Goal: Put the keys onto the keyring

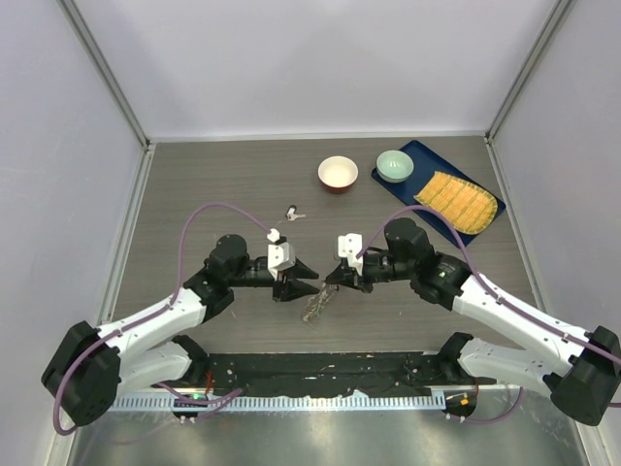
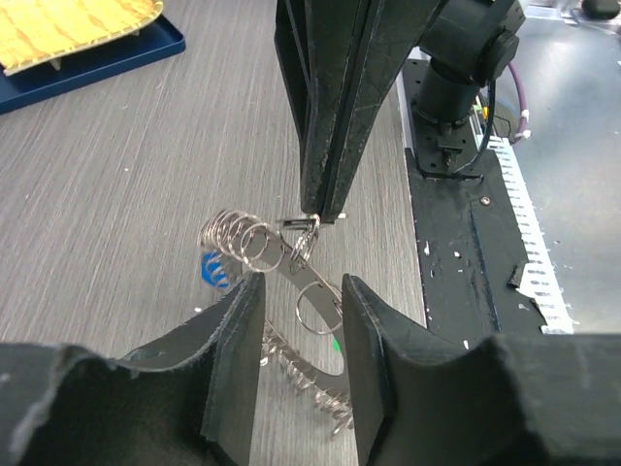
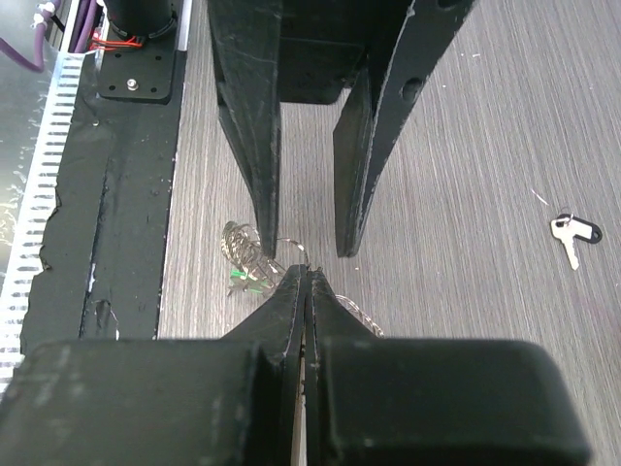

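The keyring (image 1: pixel 314 308), a metal band fringed with silver wire rings and blue and green caps, hangs just above the table between my two grippers. My right gripper (image 1: pixel 332 280) is shut on its top edge; in the right wrist view (image 3: pixel 307 272) the fingers are pressed together over the wire. My left gripper (image 1: pixel 309 284) is open, its fingers either side of the band (image 2: pixel 320 291) in the left wrist view (image 2: pixel 303 283). A loose key with a black head (image 1: pixel 293 212) lies on the table farther back, also in the right wrist view (image 3: pixel 572 233).
A white bowl with a red outside (image 1: pixel 338 174) and a teal bowl (image 1: pixel 394 165) stand at the back. The teal bowl and a yellow ridged mat (image 1: pixel 456 202) sit on a blue tray (image 1: pixel 480 231). A black base plate (image 1: pixel 320 369) runs along the near edge.
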